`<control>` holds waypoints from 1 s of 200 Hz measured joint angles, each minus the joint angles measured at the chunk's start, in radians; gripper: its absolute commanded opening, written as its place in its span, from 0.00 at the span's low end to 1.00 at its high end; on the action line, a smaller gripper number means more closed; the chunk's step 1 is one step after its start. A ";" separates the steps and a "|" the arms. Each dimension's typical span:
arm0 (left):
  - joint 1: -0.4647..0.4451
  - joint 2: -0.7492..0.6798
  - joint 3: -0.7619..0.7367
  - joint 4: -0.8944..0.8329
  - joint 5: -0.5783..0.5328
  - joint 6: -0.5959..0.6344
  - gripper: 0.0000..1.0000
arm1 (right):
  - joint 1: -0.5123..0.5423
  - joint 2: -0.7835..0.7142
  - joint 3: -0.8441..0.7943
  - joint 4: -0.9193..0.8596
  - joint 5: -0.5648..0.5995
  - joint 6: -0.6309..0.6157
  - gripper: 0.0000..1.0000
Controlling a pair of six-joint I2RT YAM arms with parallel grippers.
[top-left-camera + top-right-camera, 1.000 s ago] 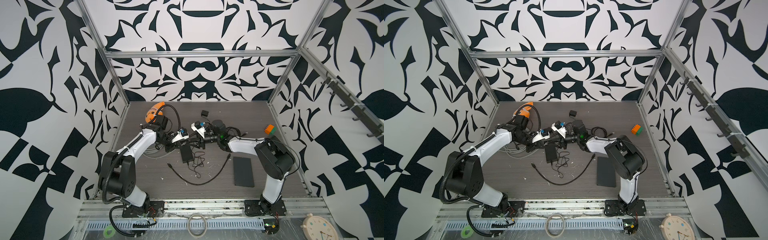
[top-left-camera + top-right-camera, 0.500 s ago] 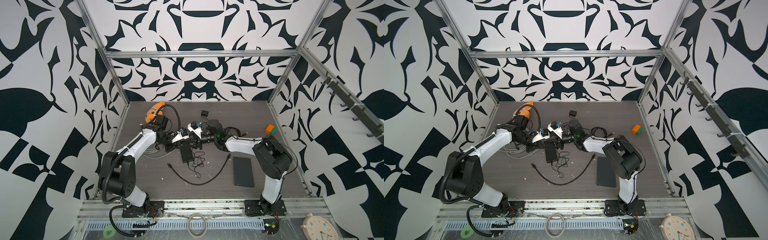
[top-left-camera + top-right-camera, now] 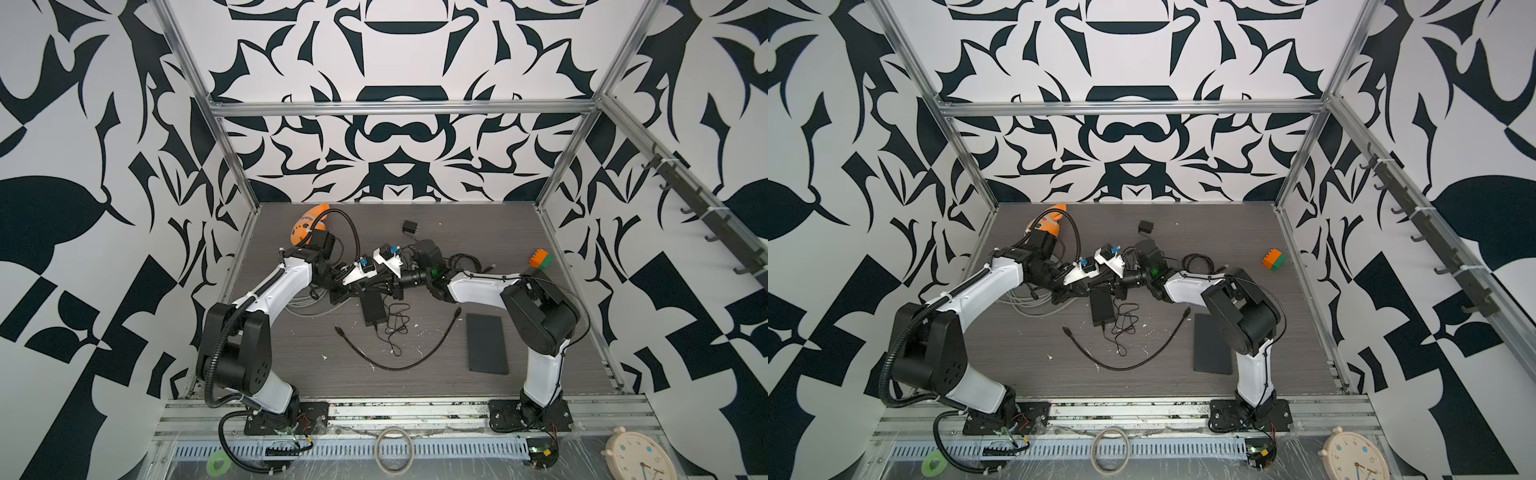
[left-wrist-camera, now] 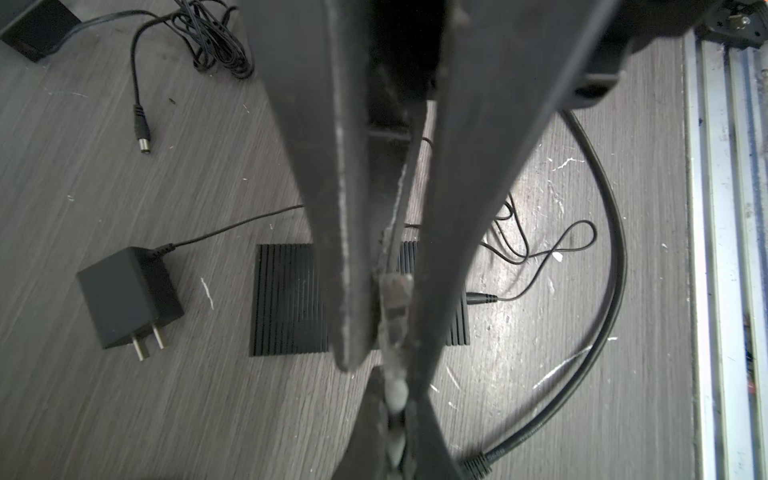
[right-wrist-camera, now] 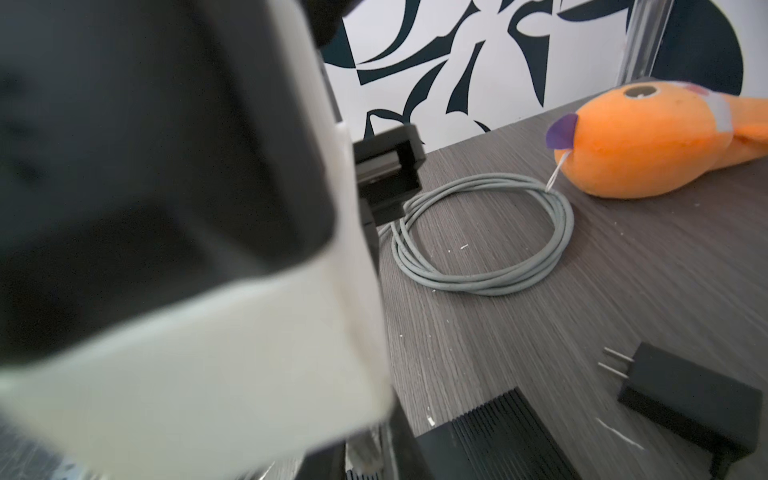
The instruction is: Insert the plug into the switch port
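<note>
Low in the middle of the left wrist view, our left claw (image 4: 384, 361) pinches the cable just behind the clear plug (image 4: 395, 303). Our right claw (image 4: 394, 415) flanks the plug itself, but we cannot tell its grip. Behind lies the ribbed switch (image 4: 286, 299). We should steady the plug and line it up with the port edge.

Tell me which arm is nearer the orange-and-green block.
Right. The right arm bends close beside the block, its elbow just in front of it; the left arm is far off, on the opposite side.

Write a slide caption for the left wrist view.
Left gripper pinches the cable behind a clear plug by the ribbed black switch.
</note>
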 measured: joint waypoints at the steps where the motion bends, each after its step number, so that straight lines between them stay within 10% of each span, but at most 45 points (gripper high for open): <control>1: 0.000 0.000 0.000 0.000 0.000 0.000 0.00 | 0.000 0.000 0.000 0.000 0.000 0.001 0.08; 68: 0.000 -0.013 -0.035 0.073 -0.041 -0.039 0.27 | -0.008 0.000 0.002 -0.007 0.007 0.084 0.03; 200: -0.121 -0.187 -0.319 0.627 -0.336 -0.170 0.29 | -0.027 0.006 -0.014 0.108 0.152 1.055 0.01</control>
